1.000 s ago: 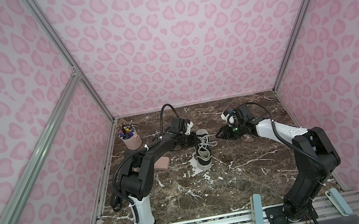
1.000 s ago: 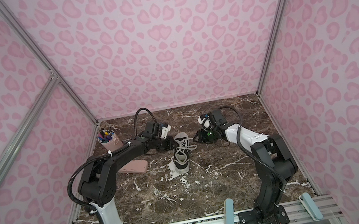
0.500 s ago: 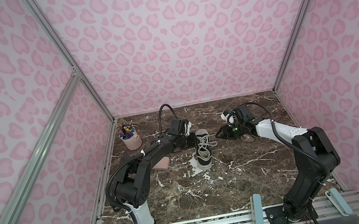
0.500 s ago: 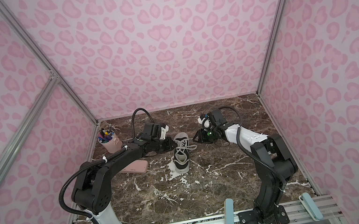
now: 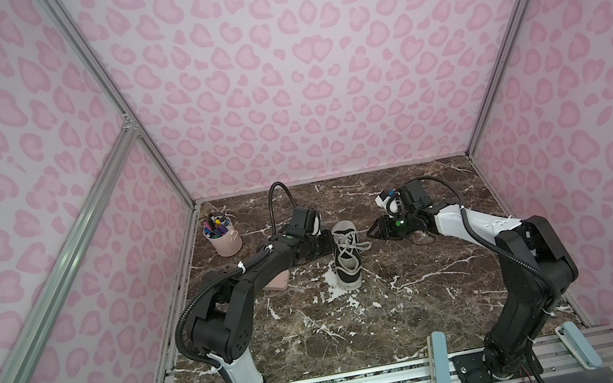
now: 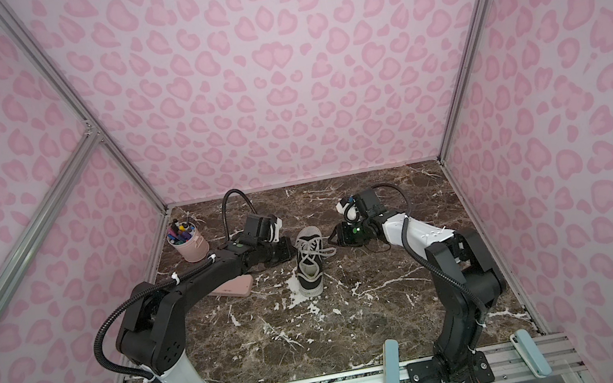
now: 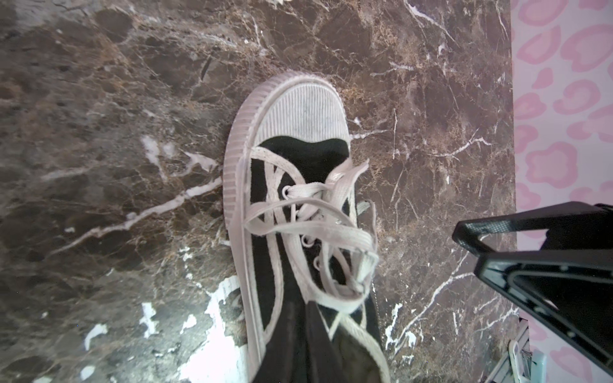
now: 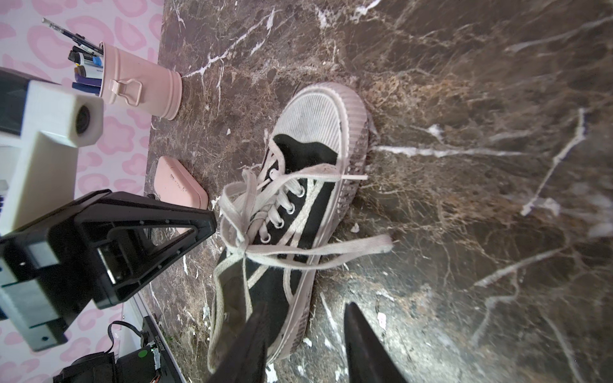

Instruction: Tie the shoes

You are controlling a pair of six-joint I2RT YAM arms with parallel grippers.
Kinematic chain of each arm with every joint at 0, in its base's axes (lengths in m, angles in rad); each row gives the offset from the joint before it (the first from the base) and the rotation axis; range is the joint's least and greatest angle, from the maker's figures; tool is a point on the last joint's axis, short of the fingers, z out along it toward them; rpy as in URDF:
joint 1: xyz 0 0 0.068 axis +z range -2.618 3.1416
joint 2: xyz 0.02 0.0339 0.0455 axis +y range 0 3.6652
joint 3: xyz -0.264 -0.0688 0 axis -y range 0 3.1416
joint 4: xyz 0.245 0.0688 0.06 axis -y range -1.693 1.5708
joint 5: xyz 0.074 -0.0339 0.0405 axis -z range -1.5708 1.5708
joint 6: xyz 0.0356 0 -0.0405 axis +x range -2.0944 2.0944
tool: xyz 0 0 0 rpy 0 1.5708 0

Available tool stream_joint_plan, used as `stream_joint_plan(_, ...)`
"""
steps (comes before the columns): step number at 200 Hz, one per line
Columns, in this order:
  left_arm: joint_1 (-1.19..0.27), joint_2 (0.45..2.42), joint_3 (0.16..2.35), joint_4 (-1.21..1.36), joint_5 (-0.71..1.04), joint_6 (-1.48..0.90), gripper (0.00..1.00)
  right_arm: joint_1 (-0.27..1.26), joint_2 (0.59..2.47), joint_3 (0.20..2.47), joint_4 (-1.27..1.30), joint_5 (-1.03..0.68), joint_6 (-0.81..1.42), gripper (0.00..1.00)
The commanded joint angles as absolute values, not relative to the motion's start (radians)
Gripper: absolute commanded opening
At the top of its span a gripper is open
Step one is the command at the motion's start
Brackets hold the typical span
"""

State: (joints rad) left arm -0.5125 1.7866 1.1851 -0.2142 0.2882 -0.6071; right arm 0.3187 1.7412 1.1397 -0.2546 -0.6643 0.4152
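Two arms, L arm and R arm, reach in from the near rail toward mid-table. You've got 1 sneaker between them on the marble table.

The sneaker stands upright on its sole, heel near, white toe cap far, approx. mid-table L to R. A pink case lies flat to the left of the heel, partly under the L arm and apart from the sneaker.

The laces sit in loose loops that cross over the tongue, w/ one flat end trailing off the sneaker's right side.

Your L gripper is low at the sneaker's left side, level w/ the lacing. Its fingers are pressed together right at the lace loops. The L wrist view shows lace right at the tips, but you can't tell if any is actually pinched.

Your R gripper is on the right, tips pointing at the sneaker and a little apart from it. Its fingers are spread w/ a clear gap and hold nothing.

In the far-left corner stands a pink cup w/ pens, well apart from the sneaker.
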Motion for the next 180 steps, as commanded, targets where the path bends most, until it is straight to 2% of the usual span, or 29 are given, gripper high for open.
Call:
stream_joint_plan(1,-0.512,1.776,1.189,-0.198,0.283,-0.621,0.21,0.319,1.753,1.144,-0.241,-0.683,0.411,0.40)
stream_joint_plan(13,-0.512,1.781,1.200,-0.202,0.286,-0.623,0.28,0.319,1.752,1.144,-0.242,-0.683,0.410,0.40)
stream_joint_plan(32,-0.513,1.808,1.233,-0.216,0.296,-0.613,0.33,0.316,1.751,1.146,-0.248,-0.683,0.406,0.40)
stream_joint_plan(91,-0.514,1.912,1.334,-0.296,0.286,-0.564,0.33,0.301,1.731,1.136,-0.266,-0.681,0.395,0.40)
stream_joint_plan(129,-0.520,1.914,1.371,-0.385,0.235,-0.508,0.33,0.297,1.730,1.133,-0.265,-0.681,0.397,0.40)
stream_joint_plan(180,-0.529,1.924,1.406,-0.505,0.253,-0.451,0.32,0.297,1.738,1.136,-0.255,-0.683,0.400,0.40)
